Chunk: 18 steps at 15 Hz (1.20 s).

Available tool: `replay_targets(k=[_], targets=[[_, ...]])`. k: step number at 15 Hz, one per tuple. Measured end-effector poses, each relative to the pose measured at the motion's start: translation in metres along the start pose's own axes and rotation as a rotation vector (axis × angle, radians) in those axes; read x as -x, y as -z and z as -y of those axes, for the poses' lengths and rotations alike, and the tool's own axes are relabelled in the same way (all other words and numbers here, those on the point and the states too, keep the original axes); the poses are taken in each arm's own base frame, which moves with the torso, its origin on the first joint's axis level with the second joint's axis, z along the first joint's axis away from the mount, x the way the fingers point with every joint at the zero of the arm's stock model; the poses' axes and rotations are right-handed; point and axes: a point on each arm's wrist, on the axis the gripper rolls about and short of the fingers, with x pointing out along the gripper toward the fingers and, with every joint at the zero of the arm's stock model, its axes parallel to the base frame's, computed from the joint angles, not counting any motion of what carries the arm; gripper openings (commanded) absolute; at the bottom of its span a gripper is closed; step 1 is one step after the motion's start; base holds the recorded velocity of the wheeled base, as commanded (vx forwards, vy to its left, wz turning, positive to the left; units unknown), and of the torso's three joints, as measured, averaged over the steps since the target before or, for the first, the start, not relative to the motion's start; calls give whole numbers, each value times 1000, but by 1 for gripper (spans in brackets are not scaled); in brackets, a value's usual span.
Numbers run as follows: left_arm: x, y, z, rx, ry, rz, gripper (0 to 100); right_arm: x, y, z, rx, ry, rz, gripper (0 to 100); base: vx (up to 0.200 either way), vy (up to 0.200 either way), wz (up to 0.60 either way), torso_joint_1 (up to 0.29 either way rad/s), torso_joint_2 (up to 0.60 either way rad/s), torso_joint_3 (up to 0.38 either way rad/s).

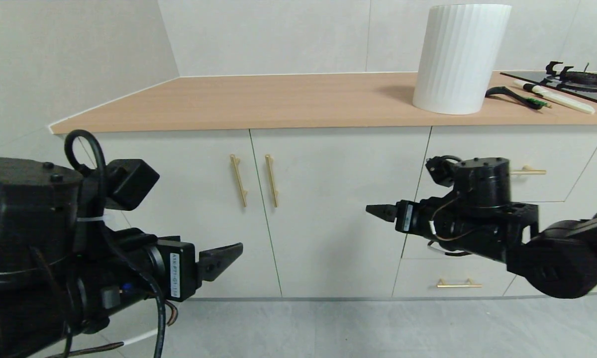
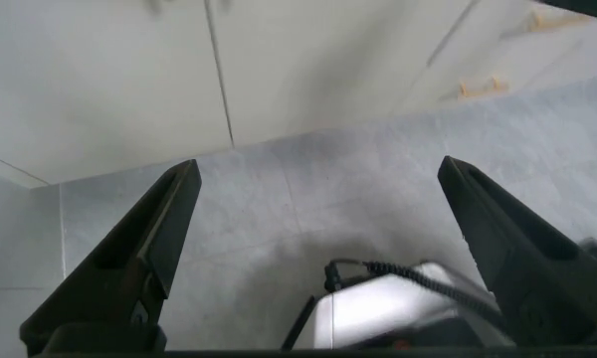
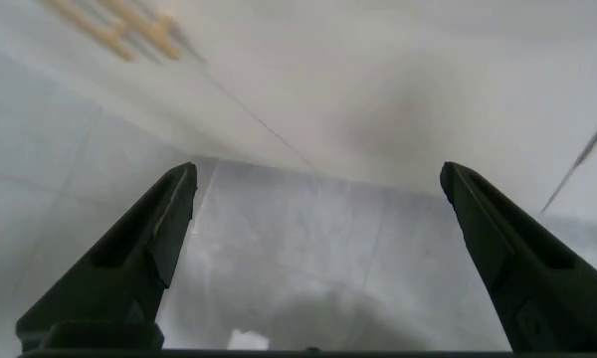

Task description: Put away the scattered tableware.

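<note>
- Bright, soft, even light fills the head view; the worktop [image 1: 278, 99] and the cabinet doors [image 1: 328, 209] are evenly lit.
- The white ribbed container [image 1: 460, 57] casts a soft shadow on the worktop toward the robot's left, so the light comes from the right.
- The door seams lean outward near the head view's edges, a wide-angle distortion.
- In the wrist views, the left hand [image 2: 318, 167] and the right hand [image 3: 318, 169] are dark silhouettes against the pale floor [image 2: 308, 219].
</note>
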Motion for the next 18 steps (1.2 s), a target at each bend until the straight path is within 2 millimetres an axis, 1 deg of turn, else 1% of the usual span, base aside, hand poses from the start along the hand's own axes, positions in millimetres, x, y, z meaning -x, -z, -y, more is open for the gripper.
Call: replay_targets(k=[2,4,6,9,11,12,14,16,17,18], targets=[[7,-3,-10,27,-32,31,100,40,-17,-5,48,3,90,100,0,0,0,0,0,0],[22,-3,-20,44,-51,70,100,86,-28,-7,90,27,187,100,0,0,0,0,0,0],[45,4,-32,45,-68,118,100,131,-29,-5,139,73,272,100,0,0,0,0,0,0],[82,22,-51,9,-116,202,100,195,-18,2,214,130,376,100,0,0,0,0,0,0],[115,41,-64,-11,-159,290,100,245,-7,6,262,174,438,100,0,0,0,0,0,0],[129,51,-68,-17,-179,325,100,267,1,9,278,198,455,100,0,0,0,0,0,0],[159,77,-75,-16,-236,422,100,314,28,13,308,261,476,100,0,0,0,0,0,0],[178,101,-77,-5,-285,515,100,348,57,16,331,328,500,100,0,0,0,0,0,0],[185,112,-78,-1,-306,553,100,360,71,17,336,368,530,100,0,0,0,0,0,0],[191,120,-77,5,-328,584,100,367,82,16,338,421,558,100,0,0,0,0,0,0]])
